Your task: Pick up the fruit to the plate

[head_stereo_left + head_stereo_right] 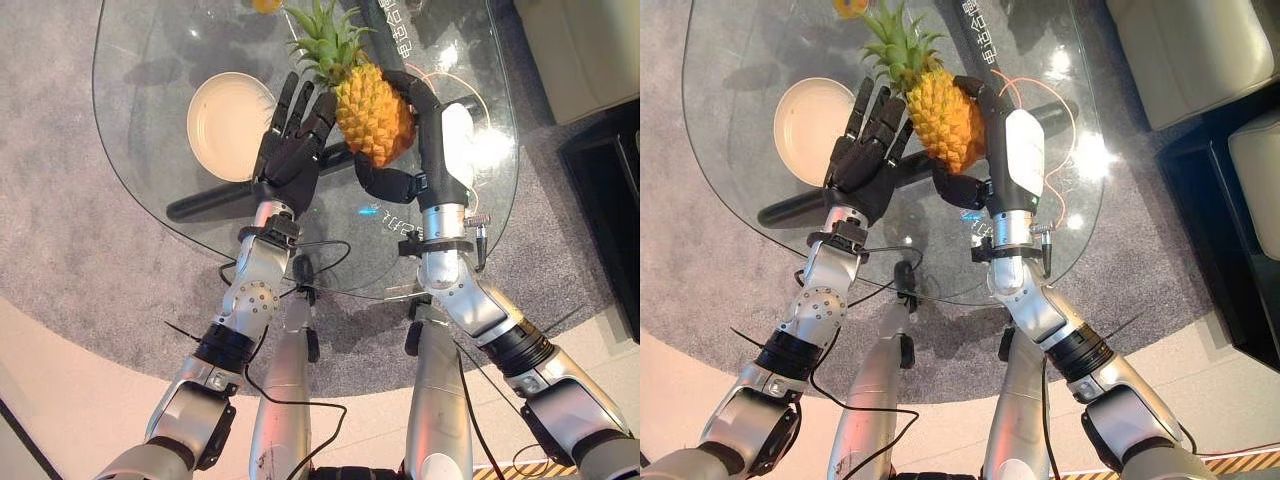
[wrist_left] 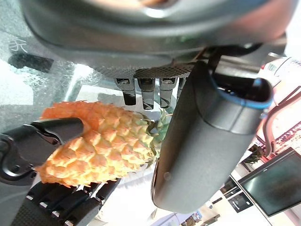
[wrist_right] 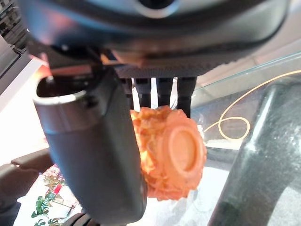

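Observation:
An orange-yellow pineapple [image 1: 372, 112] with a green crown is held well above the glass table [image 1: 150, 60], its crown pointing away from me. My right hand [image 1: 440, 150] is shut on it, fingers curled over its far right side and thumb [image 3: 94, 150] under its base [image 3: 175, 151]. My left hand [image 1: 290, 150] is open, its straight fingers [image 2: 146, 92] lying against the fruit's left side [image 2: 94, 146]. A round cream plate [image 1: 225, 125] sits on the glass directly left of the left hand.
A small yellow object [image 1: 265, 5] lies at the table's far edge. A thin orange cord [image 1: 1040, 90] loops on the glass behind the right hand. A dark base bar [image 1: 210, 200] runs under the glass. A pale sofa [image 1: 580, 50] stands at the far right.

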Available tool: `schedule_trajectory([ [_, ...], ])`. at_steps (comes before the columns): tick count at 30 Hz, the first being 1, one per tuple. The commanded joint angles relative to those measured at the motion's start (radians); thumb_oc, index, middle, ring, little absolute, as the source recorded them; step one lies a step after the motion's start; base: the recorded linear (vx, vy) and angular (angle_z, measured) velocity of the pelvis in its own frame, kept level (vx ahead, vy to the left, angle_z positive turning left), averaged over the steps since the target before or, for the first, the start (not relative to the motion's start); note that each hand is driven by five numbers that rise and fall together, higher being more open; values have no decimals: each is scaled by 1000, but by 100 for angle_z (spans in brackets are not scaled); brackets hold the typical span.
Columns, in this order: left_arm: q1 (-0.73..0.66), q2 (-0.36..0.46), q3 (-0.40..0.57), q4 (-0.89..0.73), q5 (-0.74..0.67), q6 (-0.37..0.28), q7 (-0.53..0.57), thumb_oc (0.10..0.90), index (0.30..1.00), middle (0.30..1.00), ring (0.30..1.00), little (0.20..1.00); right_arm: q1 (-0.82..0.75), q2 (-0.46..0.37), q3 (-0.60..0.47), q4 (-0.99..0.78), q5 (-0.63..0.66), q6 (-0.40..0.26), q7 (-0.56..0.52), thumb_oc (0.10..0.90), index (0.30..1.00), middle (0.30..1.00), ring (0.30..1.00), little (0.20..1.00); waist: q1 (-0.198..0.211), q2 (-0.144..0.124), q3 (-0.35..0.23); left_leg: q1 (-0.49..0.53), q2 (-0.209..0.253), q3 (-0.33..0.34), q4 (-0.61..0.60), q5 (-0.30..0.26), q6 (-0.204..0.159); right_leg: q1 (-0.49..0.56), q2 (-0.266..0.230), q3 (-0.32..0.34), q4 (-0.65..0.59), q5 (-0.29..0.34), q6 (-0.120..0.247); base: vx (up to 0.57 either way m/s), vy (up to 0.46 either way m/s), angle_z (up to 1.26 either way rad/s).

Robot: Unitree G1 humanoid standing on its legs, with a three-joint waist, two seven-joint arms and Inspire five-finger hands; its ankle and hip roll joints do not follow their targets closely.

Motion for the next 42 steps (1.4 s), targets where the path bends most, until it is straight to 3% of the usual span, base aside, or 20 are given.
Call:
schedule_trajectory([
  [1,-110,-17,-8,-148,0,-83,-65,800,900,900,900,900,-170,19,16,-199,-77,-83,11,100,300,300,300,200,5,-12,-20,18,-59,19,66,-120,28,63,23,-79,-180,103,-5,0,0,0],
  [11,-101,-18,13,-161,-1,-130,-45,800,900,900,900,900,-170,13,45,-219,-75,-81,69,100,300,300,300,200,10,-9,-20,15,-63,15,60,-118,27,60,23,-82,-182,101,-6,0,0,0],
  [42,-120,-10,-7,-204,21,-151,119,800,900,900,900,900,-241,-18,133,-284,-89,-97,190,100,300,300,300,200,26,-10,-20,17,-70,6,53,-108,25,72,20,-98,-197,107,-4,0,0,0],
])
